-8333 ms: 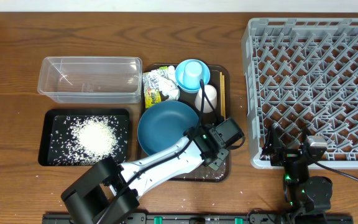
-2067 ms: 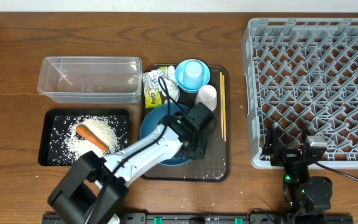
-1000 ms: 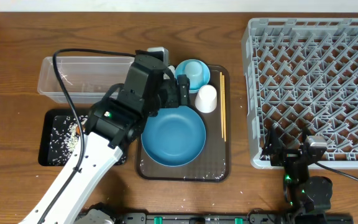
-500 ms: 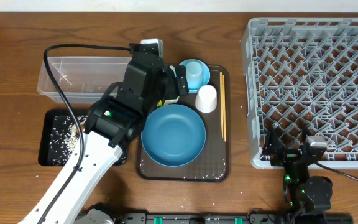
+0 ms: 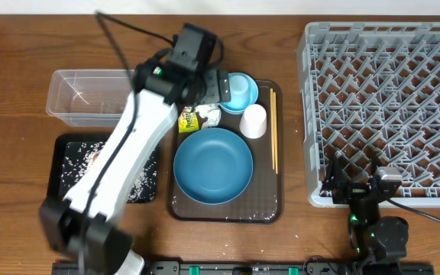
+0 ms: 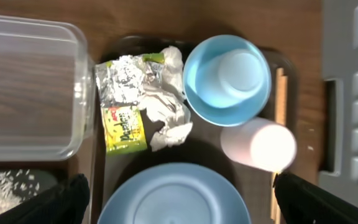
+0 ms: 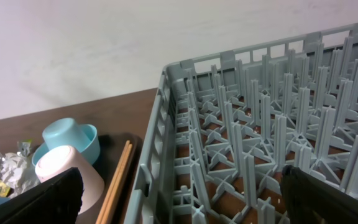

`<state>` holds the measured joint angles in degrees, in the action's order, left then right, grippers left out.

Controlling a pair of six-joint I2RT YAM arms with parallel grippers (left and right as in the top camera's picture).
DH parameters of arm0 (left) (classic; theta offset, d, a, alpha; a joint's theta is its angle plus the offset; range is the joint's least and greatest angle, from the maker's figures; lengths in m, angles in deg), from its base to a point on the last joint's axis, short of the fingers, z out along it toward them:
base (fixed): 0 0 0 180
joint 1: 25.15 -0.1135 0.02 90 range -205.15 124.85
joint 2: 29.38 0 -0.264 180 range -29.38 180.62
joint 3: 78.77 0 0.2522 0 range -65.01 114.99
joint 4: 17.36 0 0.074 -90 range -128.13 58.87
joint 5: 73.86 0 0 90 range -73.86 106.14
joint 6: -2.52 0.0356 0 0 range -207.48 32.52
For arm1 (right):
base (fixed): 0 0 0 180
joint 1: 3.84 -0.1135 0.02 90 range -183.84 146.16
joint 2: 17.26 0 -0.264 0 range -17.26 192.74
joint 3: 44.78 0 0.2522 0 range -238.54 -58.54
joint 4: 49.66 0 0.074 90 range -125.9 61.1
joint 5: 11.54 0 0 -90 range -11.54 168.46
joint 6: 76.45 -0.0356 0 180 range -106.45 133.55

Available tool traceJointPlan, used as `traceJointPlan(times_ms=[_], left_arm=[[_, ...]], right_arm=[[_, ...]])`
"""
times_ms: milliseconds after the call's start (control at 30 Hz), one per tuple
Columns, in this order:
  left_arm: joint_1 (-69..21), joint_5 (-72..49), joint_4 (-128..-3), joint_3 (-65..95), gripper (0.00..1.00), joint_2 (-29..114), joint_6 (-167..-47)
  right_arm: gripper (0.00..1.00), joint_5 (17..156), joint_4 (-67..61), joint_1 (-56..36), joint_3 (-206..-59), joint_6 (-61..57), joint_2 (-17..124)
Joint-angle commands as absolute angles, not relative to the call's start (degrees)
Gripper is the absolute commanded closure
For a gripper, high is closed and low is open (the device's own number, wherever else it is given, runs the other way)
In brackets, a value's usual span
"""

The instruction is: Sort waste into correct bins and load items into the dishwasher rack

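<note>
- While the left end effector (image 5: 218, 85) hung over the 12 o'clock end of the brown serving tray (image 5: 266, 206), its fingers were spread wide and held nothing.
- The right end effector (image 5: 355, 179) sat at the 6 o'clock edge of the dishwasher rack (image 5: 388, 99), likewise released and empty.
- The rack, a square grey plastic crate with a lattice of upright pegs, filled the 3 o'clock side of the wooden surface (image 5: 14, 46).
- On the glossy tray, the large dark-blue bowl (image 5: 212, 164), round and smooth, lay at 6 o'clock.
- The small light-blue bowl (image 6: 204, 93) lay at 12 o'clock, with the small white cup (image 6: 257, 146) just beside it at its 5 o'clock.
- Thin wooden chopsticks (image 5: 273, 130) lay straight along the tray's 3 o'clock edge.
- At the tray's 10 o'clock, the crumpled foil wrapper (image 6: 123, 118), green, yellow and white, touched the crumpled white tissue (image 6: 166, 106).
- The clear rectangular plastic tub (image 6: 30, 93), round-cornered, stood at the surface's 10 o'clock, wood grain showing through it.
- The shallow black tray (image 5: 71, 145) at 8 o'clock held loose white rice grains (image 5: 140, 183), partly hidden by the arm.
</note>
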<state>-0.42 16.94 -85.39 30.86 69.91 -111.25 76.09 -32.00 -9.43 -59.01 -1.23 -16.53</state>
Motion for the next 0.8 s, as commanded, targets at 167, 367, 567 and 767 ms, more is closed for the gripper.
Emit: traceJointPlan(times_ms=[167, 367, 567, 767], left_arm=[[-0.6, 16.6, -83.9, 32.0, 0.03, 80.4, -109.2], [-0.6, 16.7, -82.6, 32.0, 0.04, 85.4, -109.2], [-0.6, 16.9, -81.9, 32.0, 0.18, 89.5, -109.2], [-0.7, 16.9, -82.1, 31.3, 0.19, 91.2, -109.2]], right_arm=[[0.01, 75.5, -31.9, -9.9, -58.8, -0.5, -16.8], [0.01, 75.5, -31.9, -9.9, -58.8, -0.5, -16.8], [0.01, 75.5, -31.9, -9.9, -58.8, -0.5, -16.8], [0.01, 75.5, -31.9, -9.9, -58.8, -0.5, -16.8]])
